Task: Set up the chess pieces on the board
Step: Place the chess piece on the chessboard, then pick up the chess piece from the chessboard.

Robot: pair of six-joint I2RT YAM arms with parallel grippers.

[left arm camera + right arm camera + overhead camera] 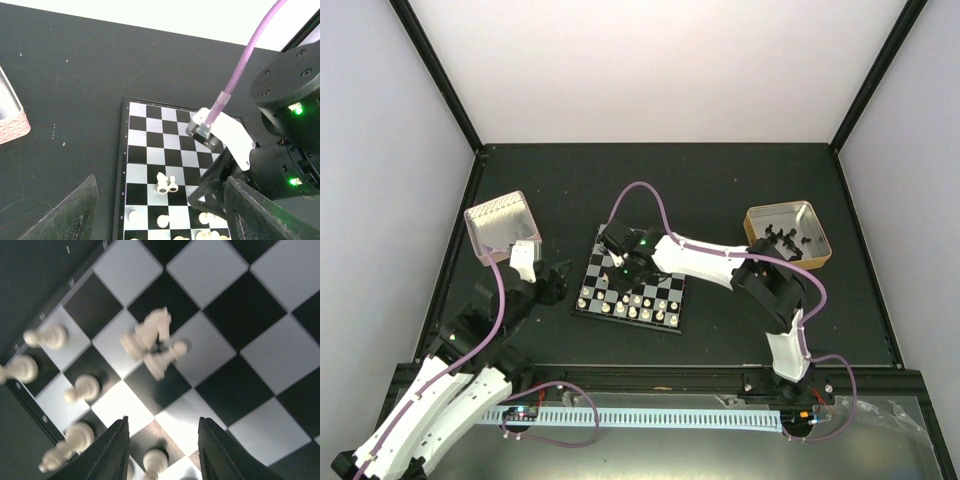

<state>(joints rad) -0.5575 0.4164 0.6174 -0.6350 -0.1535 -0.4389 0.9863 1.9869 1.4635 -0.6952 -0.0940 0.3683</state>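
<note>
Right claw [162,426] hangs low over the board [260,355], jaws parted and nothing pinched. A near pawn [154,460] stands on the square right under the gap. Left claw [558,279] is spread wide and empty too, parked just off the board's left edge.

The cream pieces [635,312] mostly sit in the two near rows. Trouble spot is a knight [149,332] and a stray pawn [162,359] jammed together, touching, right on a square line.

I'd lift straight up first so the fingers don't clip the near pawn. Then I'd pinch the stray pawn by its head, away from the knight. It's tight around the near rows, but the far half of the board looks bare, so I'd travel over that.
</note>
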